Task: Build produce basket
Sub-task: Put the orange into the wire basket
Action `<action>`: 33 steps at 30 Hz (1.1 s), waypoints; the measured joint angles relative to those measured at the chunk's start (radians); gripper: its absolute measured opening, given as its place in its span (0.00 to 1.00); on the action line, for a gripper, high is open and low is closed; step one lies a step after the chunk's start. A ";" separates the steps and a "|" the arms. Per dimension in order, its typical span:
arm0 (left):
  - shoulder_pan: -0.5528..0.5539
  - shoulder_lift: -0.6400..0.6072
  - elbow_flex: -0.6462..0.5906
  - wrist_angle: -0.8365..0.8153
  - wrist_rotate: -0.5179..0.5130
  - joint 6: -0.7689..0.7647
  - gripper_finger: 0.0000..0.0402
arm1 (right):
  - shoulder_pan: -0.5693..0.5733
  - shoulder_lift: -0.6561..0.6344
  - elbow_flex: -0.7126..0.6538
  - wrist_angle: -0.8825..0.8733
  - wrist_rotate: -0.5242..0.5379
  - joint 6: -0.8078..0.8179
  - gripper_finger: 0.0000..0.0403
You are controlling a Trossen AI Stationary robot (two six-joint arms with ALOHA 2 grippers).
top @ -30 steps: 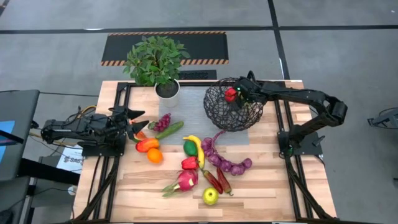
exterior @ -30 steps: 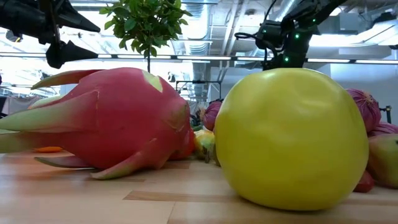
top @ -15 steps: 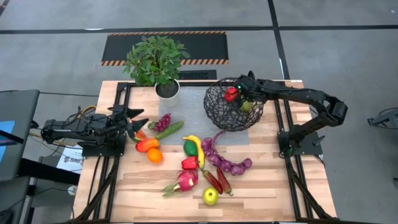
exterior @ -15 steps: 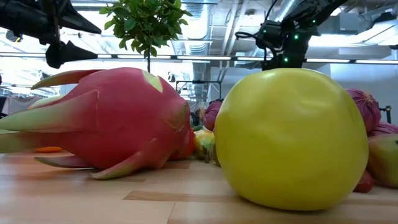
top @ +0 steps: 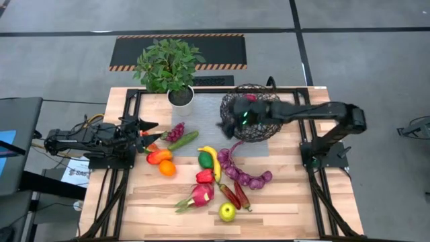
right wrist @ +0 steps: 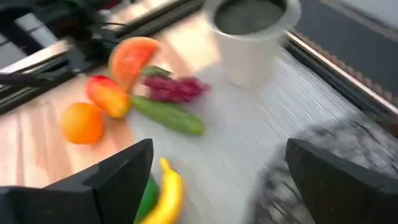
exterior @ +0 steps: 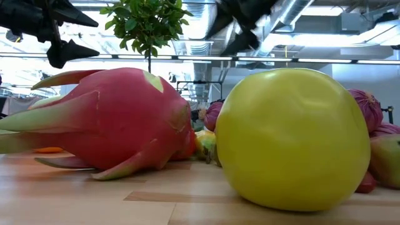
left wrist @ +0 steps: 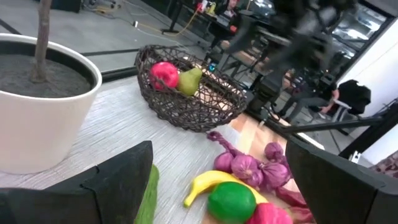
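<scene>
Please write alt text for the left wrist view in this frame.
A dark wire basket on a grey mat holds a red fruit and a green pear. Nearer lie a white plant pot, banana and purple onions.

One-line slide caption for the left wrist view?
Wire basket holding a red fruit and a green pear, beside the white plant pot.
</scene>
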 joint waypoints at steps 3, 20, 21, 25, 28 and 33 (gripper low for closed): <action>0.000 0.000 0.000 0.013 0.000 0.000 0.88 | 0.090 0.125 0.114 0.008 0.071 -0.040 0.95; 0.000 0.000 0.000 -0.046 -0.085 0.016 0.88 | 0.219 0.859 0.840 0.081 0.113 -0.271 0.95; 0.000 0.000 0.000 -0.046 -0.085 0.016 0.88 | 0.219 0.885 0.868 0.077 0.112 -0.272 0.95; 0.000 0.000 0.000 -0.046 -0.086 0.020 0.88 | 0.224 0.964 0.949 0.065 0.104 -0.289 0.95; 0.000 0.000 0.000 -0.046 -0.086 0.020 0.88 | 0.225 0.992 0.968 0.063 0.063 -0.263 0.95; 0.000 0.000 0.000 -0.046 -0.087 0.020 0.88 | 0.227 1.021 0.962 0.077 0.053 -0.230 0.95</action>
